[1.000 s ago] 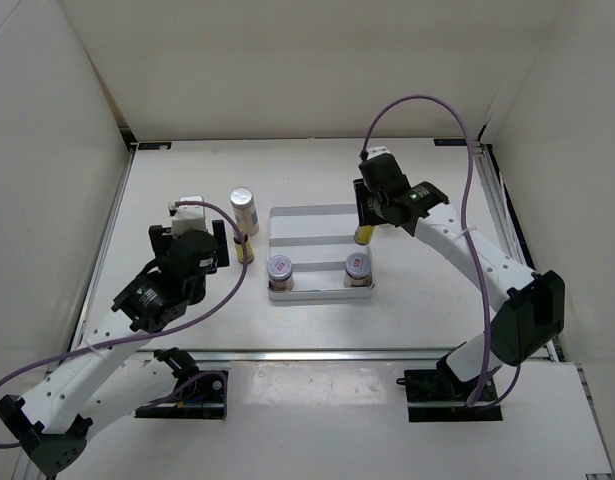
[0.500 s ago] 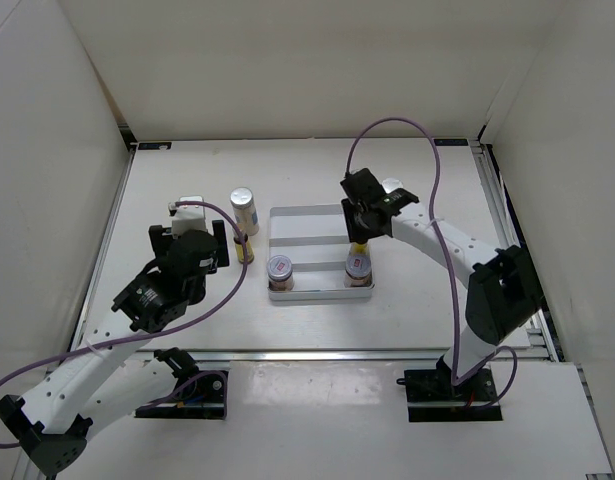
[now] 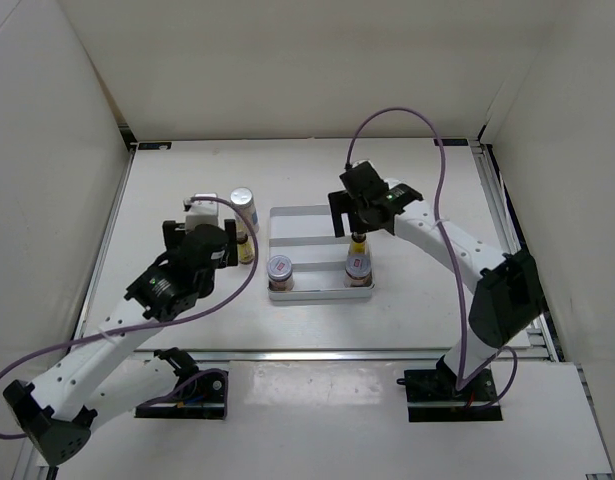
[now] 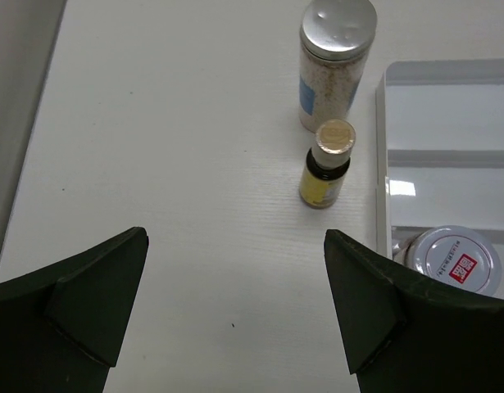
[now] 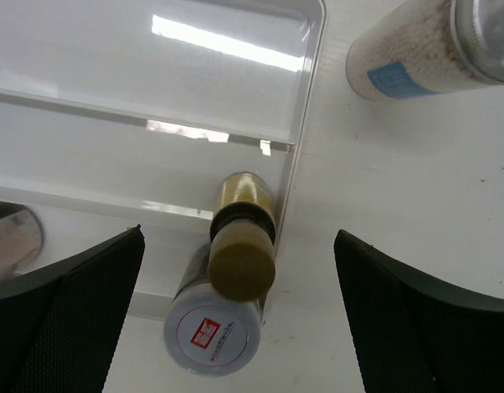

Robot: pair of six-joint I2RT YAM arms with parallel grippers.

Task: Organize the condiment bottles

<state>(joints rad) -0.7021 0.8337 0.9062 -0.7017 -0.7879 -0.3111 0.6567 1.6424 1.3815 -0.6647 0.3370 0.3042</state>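
Note:
Two squat jars (image 3: 279,268) (image 3: 358,265) with red-labelled lids stand in the front row of the white tray (image 3: 312,225). A slim yellow bottle (image 5: 242,237) stands just inside the tray's right rim, behind the right jar (image 5: 212,332). My right gripper (image 3: 358,215) hangs open over this bottle, one finger on each side, touching nothing. Left of the tray, on the table, stand a silver-lidded shaker (image 4: 336,61) and a second yellow bottle (image 4: 325,168). My left gripper (image 4: 235,237) is open and empty, short of them. Another shaker (image 5: 415,53) stands right of the tray.
White walls close in the table on the left, back and right. A metal rail (image 3: 317,352) runs along the front edge by the arm bases. The tray's back compartment (image 5: 153,57) holds nothing.
My right gripper carried the yellow bottle left into the tray, then opened and let it go. My left arm moved slightly right, toward the shaker and bottle.

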